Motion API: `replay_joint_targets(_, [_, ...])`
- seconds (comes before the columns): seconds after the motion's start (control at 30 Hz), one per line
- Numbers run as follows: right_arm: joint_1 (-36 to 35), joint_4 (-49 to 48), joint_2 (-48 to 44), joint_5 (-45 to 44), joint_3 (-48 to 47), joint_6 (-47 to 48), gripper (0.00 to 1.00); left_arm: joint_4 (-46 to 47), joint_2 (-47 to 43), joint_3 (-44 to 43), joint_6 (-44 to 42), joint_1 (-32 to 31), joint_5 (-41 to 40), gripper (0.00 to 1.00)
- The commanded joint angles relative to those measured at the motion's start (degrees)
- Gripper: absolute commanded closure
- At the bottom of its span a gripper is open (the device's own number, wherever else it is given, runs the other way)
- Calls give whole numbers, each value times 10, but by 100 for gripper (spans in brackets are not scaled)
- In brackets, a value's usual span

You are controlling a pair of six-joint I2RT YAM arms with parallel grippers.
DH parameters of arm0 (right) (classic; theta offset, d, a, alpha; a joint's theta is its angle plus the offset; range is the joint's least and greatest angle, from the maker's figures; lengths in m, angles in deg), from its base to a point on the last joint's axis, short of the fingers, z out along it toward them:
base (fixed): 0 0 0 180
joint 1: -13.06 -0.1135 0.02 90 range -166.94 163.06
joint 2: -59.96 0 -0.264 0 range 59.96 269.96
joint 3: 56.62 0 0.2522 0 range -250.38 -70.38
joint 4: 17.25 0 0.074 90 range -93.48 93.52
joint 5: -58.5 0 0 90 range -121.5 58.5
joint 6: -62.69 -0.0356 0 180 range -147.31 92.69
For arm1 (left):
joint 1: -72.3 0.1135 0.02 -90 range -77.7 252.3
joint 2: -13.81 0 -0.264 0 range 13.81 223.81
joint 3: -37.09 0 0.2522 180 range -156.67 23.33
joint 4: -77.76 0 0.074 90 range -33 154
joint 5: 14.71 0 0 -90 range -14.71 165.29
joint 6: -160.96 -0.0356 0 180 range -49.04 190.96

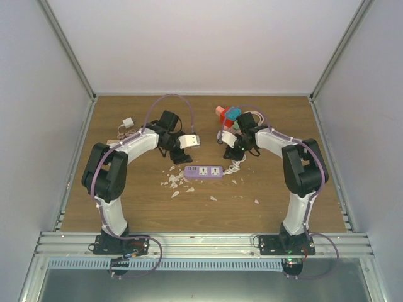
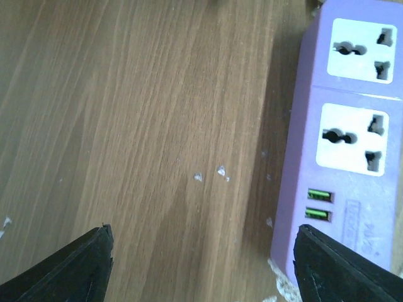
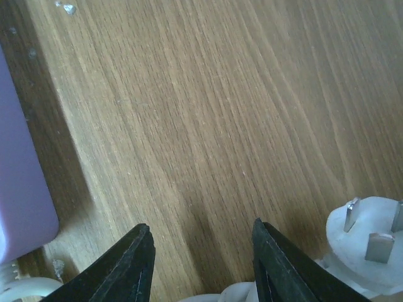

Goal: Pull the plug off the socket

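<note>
The purple power strip lies mid-table; in the left wrist view both of its white sockets are empty. The white plug lies on the wood with its three metal prongs up, apart from the strip, whose end shows at the left of the right wrist view. Its white cord coils by the strip's right end. My left gripper is open and empty beside the strip's end. My right gripper is open over bare wood, just left of the plug, with a bit of cord below it.
A red and blue object stands at the back behind the right arm. A small white adapter with a cord lies at the back left. White chips are scattered in front of the strip.
</note>
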Motion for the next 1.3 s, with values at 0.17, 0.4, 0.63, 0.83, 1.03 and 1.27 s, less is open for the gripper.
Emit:
replay_joint_targets(0.17, [20,19,-24,-56,51,-9,56,110,19,65,-7,-75,-60,22])
replay_joint_targets(0.4, [48,22,-67,-66,114,5,57,80,9,50,5,-90,5,25])
replay_joint_targets(0.63, [98,38,-122,-65,176,20,57,61,13,82,-15,-152,26,33])
replay_joint_targets(0.83, [131,61,-181,-69,239,33,57,69,5,90,7,-207,59,36])
replay_joint_targets(1.03, [174,88,-268,-96,319,53,56,70,9,94,5,-267,63,36])
replay_joint_targets(1.27, [180,128,-322,-92,357,66,56,74,17,87,11,-288,62,35])
